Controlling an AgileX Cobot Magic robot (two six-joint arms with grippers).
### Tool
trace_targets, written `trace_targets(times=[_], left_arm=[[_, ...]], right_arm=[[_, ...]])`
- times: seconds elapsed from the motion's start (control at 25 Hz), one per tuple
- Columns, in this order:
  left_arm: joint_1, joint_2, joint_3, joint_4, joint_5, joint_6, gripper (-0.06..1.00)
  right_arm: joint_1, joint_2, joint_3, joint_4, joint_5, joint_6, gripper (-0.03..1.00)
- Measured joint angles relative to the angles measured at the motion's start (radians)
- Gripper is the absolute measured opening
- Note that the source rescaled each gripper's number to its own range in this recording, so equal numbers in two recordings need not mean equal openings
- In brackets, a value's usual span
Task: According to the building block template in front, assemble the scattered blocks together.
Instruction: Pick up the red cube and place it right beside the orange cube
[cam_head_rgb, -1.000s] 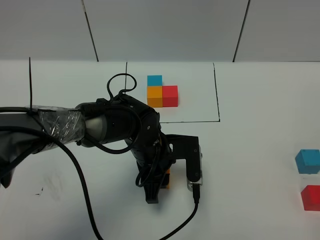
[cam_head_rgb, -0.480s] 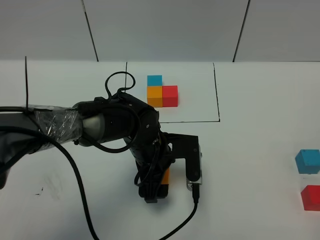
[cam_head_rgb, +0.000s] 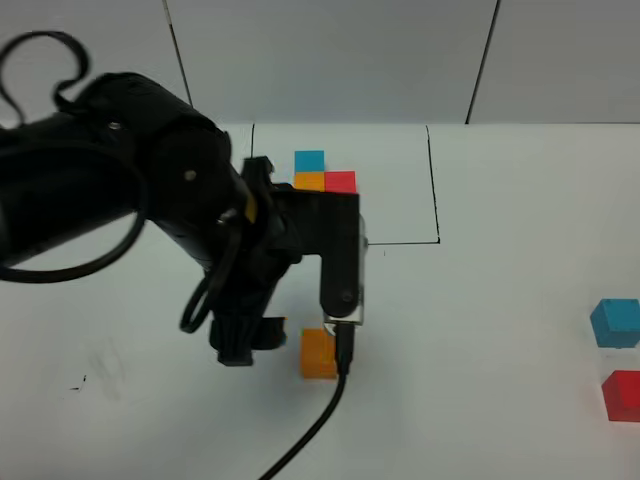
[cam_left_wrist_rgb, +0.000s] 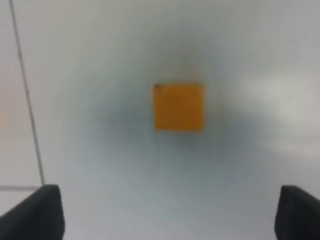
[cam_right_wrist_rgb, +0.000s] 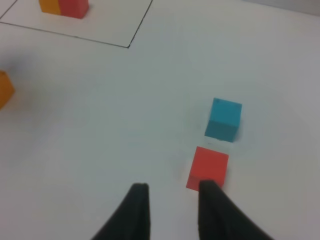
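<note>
Orange block (cam_head_rgb: 318, 353) parked toward the counter's near edge, about mid-width. Clamped a few seconds back, now let go: left gripper (cam_left_wrist_rgb: 167, 215) lifted clear, fingers wide apart. Right gripper (cam_right_wrist_rgb: 172, 205) empty, fingers slightly apart, near red block (cam_right_wrist_rgb: 207, 168) by the right edge. Looks like 1 placed, 2 left. No readable writing anywhere.

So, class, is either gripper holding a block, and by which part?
Nothing is held. The left gripper is open, clear of the loose orange block; the right gripper is empty too.
</note>
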Motion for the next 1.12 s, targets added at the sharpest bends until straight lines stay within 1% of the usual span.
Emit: trace_targets(times=[0.04, 0.2, 0.24, 0.32, 0.4, 0.44, 0.48, 0.68, 0.76, 0.88, 1.0, 1.12], left_arm=[[0.0, -0.039, 0.0, 0.045, 0.022, -0.045, 0.76], [0.0, -0.178, 0.0, 0.302, 0.119, -0.322, 0.6], [0.0, -0.208, 0.0, 0.359, 0.152, -0.393, 0.57], [0.0, -0.284, 0.0, 0.477, 0.225, -0.498, 0.54], [0.0, -0.355, 0.0, 0.546, 0.283, -0.565, 0.53], [0.0, -0.394, 0.0, 0.569, 0.283, -0.582, 0.52], [0.0, -0.436, 0.0, 0.583, 0.284, -0.604, 0.52], [0.0, -0.659, 0.0, 0.587, 0.286, -0.743, 0.52], [0.0, -0.777, -0.001, 0.587, 0.287, -0.774, 0.52], [0.0, -0.919, -0.001, 0.572, 0.287, -0.774, 0.52], [0.003, -1.038, 0.006, 0.512, 0.287, -0.752, 0.52], [0.055, -1.113, 0.069, 0.447, 0.287, -0.717, 0.51]], right_arm=[[0.0, 0.0, 0.0, 0.0, 0.0, 0.0, 0.0], [0.0, 0.0, 0.0, 0.0, 0.0, 0.0, 0.0], [0.0, 0.0, 0.0, 0.0, 0.0, 0.0, 0.0], [0.0, 0.0, 0.0, 0.0, 0.0, 0.0, 0.0], [0.0, 0.0, 0.0, 0.0, 0.0, 0.0, 0.0], [0.0, 0.0, 0.0, 0.0, 0.0, 0.0, 0.0], [0.0, 0.0, 0.0, 0.0, 0.0, 0.0, 0.0], [0.0, 0.0, 0.0, 0.0, 0.0, 0.0, 0.0], [0.0, 0.0, 0.0, 0.0, 0.0, 0.0, 0.0], [0.0, 0.0, 0.0, 0.0, 0.0, 0.0, 0.0], [0.0, 0.0, 0.0, 0.0, 0.0, 0.0, 0.0], [0.0, 0.0, 0.0, 0.0, 0.0, 0.0, 0.0]])
